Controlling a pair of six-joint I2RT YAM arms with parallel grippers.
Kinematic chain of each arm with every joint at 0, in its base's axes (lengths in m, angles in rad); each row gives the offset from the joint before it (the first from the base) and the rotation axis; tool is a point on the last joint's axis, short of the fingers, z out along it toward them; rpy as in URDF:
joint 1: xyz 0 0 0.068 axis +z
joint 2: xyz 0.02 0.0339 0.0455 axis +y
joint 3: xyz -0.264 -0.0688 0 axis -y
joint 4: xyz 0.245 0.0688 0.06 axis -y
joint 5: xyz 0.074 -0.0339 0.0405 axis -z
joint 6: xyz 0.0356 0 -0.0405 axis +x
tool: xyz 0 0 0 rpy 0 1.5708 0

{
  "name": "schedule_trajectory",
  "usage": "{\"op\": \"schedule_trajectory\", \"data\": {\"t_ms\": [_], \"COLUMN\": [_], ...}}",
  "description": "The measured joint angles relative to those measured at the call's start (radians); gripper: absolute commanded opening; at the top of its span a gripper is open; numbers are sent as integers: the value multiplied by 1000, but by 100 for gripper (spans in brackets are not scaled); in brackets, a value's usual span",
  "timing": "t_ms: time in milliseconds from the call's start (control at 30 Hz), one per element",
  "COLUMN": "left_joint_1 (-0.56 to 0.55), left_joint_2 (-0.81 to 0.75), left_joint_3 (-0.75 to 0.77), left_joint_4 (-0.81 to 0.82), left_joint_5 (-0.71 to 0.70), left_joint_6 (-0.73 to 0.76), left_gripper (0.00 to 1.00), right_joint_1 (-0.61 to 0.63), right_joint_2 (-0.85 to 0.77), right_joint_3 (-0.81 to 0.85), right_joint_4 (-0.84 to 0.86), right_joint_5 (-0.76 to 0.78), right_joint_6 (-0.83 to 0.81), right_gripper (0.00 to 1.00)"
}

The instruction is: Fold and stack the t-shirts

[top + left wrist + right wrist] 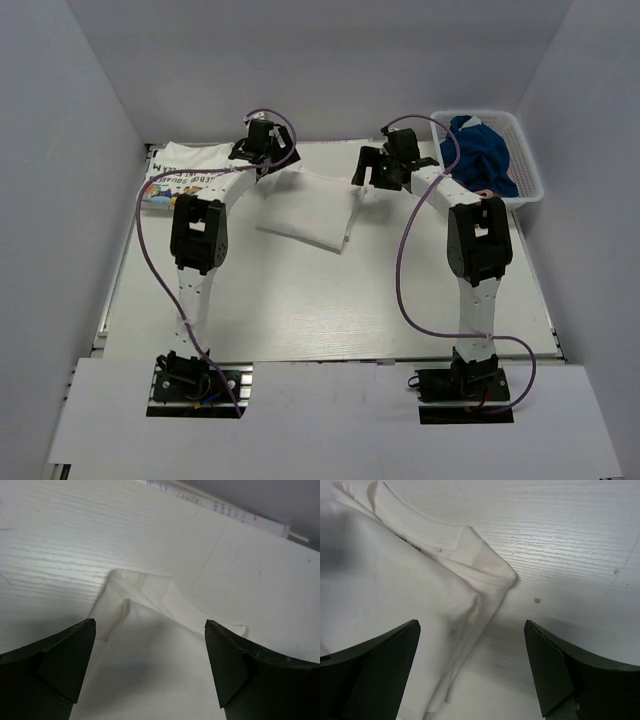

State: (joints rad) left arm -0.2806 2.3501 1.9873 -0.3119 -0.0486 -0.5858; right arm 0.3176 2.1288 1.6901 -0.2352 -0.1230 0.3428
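Observation:
A folded white t-shirt (312,208) lies on the table at the back centre. It fills the lower part of the left wrist view (150,660), and its collar corner shows in the right wrist view (410,580). My left gripper (268,160) is open and empty over its far left corner. My right gripper (372,178) is open and empty over its far right corner, one finger over the cloth and one over bare table. A second white t-shirt with black lettering and a small multicolour graphic (185,175) lies folded at the back left.
A white mesh basket (525,150) at the back right holds blue cloth (485,155). The white wooden table (330,300) is walled in by white panels. Purple cables loop from both arms.

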Motion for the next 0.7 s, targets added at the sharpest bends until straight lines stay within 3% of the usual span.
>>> {"op": "schedule_trajectory", "data": {"t_ms": [133,400,600,700], "left_joint_1": [-3,-10,-10,-10], "left_joint_2": [-70,-198,-7,80], "left_joint_3": [-68,-212,-24,-6], "left_joint_4": [62,208,210,187], "left_joint_5": [6,114,182,193], "left_joint_6": [31,66,80,82], "left_gripper": [100,100,100,100], "right_joint_1": [6,41,38,19], "right_joint_2": [-62,-123,11,113], "right_joint_3": [-50,-122,-53,-13], "right_joint_4": [19,174,268,274], "right_joint_5": [-20,-213,-269,-273], "right_joint_6": [-10,18,97,135], "right_gripper": [90,90,90,90]}}
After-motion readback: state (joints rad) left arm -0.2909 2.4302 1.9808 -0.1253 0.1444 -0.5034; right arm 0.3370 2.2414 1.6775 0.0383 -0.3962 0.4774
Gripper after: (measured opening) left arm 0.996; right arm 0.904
